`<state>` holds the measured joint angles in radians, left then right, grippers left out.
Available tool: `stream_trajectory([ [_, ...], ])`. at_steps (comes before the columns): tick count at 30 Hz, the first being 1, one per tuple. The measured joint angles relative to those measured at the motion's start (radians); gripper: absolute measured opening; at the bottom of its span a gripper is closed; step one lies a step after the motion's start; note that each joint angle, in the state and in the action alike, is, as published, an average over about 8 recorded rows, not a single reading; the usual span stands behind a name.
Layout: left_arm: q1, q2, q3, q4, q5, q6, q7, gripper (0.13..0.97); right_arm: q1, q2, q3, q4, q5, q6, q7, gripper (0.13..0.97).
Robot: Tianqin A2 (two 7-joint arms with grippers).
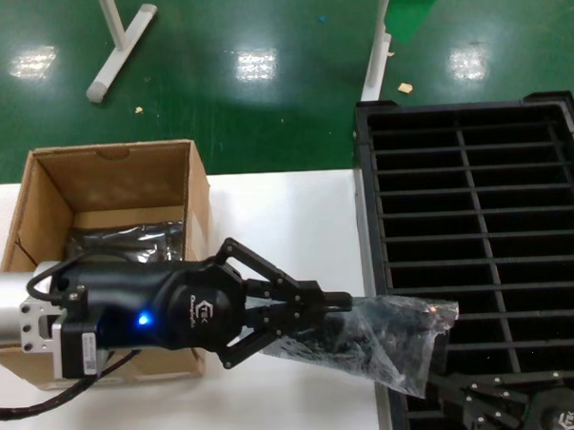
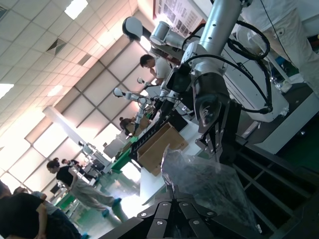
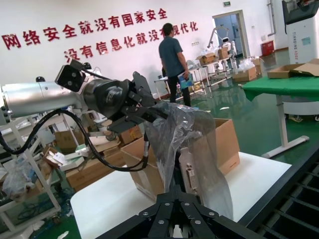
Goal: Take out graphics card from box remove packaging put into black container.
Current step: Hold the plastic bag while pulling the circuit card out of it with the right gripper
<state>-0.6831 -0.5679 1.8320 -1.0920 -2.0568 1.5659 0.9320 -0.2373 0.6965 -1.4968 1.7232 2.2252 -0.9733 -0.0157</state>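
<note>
The graphics card (image 1: pixel 369 340) shows dark inside the crinkly translucent packaging (image 1: pixel 411 329), which hangs in the air over the table's right edge and the near-left corner of the black container (image 1: pixel 477 207). My left gripper (image 1: pixel 340 303) is shut on the packaging's left end; in the left wrist view (image 2: pixel 172 191) the bag (image 2: pixel 204 181) spreads beyond its tips. My right gripper (image 1: pixel 445 379) is shut on nothing, just beside the packaging's lower right end; in the right wrist view (image 3: pixel 177 191) the bag (image 3: pixel 199 144) hangs beyond its tips with the card (image 3: pixel 187 169) inside. The box (image 1: pixel 196 195) stands open at left.
Another shiny dark bag (image 1: pixel 126 243) lies inside the box. The white table (image 1: pixel 287 224) runs between the box and the container. The container's slots (image 1: pixel 429 185) hold nothing that I can see. Green floor and white stand legs (image 1: pixel 118 46) lie beyond the table.
</note>
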Motion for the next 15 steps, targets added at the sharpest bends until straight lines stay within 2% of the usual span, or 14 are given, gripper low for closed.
stream_trajectory([
  [5,0.012,-0.002,-0.012,-0.013,-0.005,-0.001,-0.012,0.142,0.003,-0.002,-0.002,-0.006,-0.001,-0.002,-0.003,0.147],
  [15,0.082,-0.009,-0.032,-0.097,-0.036,-0.003,-0.067,0.142,0.021,-0.004,-0.011,-0.013,-0.005,-0.002,-0.002,0.147],
])
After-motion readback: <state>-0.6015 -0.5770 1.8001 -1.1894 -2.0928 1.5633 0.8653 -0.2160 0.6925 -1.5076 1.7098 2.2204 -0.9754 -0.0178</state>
